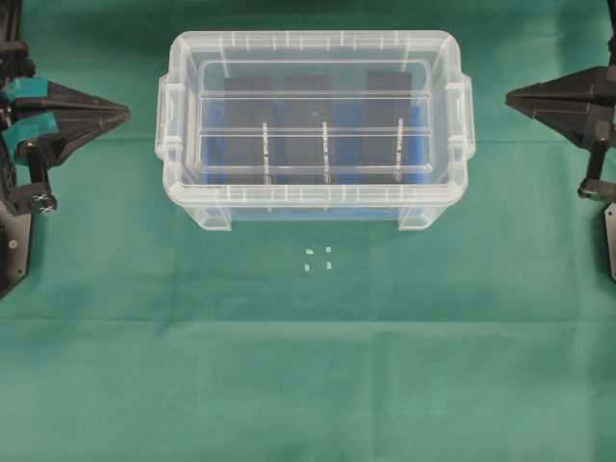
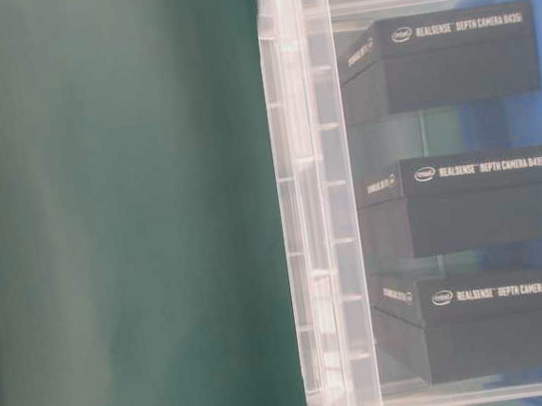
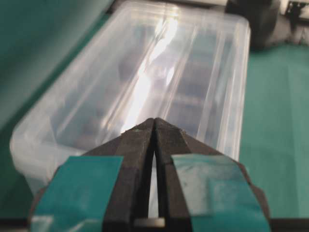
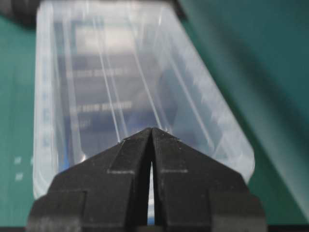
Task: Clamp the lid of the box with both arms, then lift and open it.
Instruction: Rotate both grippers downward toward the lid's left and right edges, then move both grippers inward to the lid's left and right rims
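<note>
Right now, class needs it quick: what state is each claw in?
Left claw: closed, holding nothing, clear of the box.
Right claw: closed, holding nothing, also clear of the box.

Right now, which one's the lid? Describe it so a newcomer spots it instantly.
Start at the box, the deep clear tub in the middle of the green cloth. The lid is the flat clear panel closing its top, over three black blocks. Unlike the tub, it is shallow, with a raised rim and long ribs.
</note>
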Action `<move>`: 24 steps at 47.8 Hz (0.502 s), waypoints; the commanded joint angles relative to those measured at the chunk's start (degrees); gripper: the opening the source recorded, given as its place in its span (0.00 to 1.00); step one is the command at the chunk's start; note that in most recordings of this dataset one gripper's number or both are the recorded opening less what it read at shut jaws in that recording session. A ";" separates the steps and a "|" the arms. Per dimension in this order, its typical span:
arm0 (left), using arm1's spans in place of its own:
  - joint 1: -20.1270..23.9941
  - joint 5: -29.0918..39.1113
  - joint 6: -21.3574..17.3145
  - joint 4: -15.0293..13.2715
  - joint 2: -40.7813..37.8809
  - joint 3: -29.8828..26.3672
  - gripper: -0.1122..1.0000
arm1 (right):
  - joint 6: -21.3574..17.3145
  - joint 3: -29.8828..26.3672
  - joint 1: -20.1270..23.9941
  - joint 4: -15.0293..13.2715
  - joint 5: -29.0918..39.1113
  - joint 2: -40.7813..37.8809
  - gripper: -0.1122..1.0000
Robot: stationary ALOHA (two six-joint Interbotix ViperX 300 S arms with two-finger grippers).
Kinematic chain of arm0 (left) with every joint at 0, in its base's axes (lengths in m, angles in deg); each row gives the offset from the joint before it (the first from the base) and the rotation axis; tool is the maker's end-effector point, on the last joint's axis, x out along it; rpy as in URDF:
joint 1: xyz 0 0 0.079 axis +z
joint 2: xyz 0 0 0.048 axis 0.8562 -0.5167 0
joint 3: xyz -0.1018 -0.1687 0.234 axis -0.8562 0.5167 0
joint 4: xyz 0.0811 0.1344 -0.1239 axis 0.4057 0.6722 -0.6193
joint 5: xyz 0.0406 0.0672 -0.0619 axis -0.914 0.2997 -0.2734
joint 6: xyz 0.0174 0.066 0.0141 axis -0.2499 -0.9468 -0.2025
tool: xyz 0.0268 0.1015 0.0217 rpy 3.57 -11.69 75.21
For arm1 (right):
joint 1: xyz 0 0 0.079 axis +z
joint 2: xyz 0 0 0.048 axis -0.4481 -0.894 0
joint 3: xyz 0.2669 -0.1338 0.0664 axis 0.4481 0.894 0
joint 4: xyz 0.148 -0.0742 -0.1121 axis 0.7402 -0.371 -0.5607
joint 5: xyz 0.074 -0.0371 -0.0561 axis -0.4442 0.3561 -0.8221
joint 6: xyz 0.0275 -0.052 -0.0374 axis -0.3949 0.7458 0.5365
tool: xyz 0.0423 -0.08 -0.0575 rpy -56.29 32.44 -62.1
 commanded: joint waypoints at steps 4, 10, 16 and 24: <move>0.44 8.96 1.41 0.09 -0.44 -3.96 0.12 | -0.97 -4.39 -1.23 0.00 10.55 -0.62 0.10; 0.44 17.31 3.25 0.18 -0.97 -5.89 0.12 | -1.14 -6.33 -1.67 -0.18 19.69 -1.76 0.10; 0.44 26.10 4.39 0.09 -2.81 -8.35 0.12 | -1.23 -8.35 -1.85 -0.18 28.04 -4.39 0.10; 0.44 36.74 5.98 0.18 -7.03 -13.01 0.12 | -1.23 -11.43 -1.85 -0.44 38.67 -8.09 0.10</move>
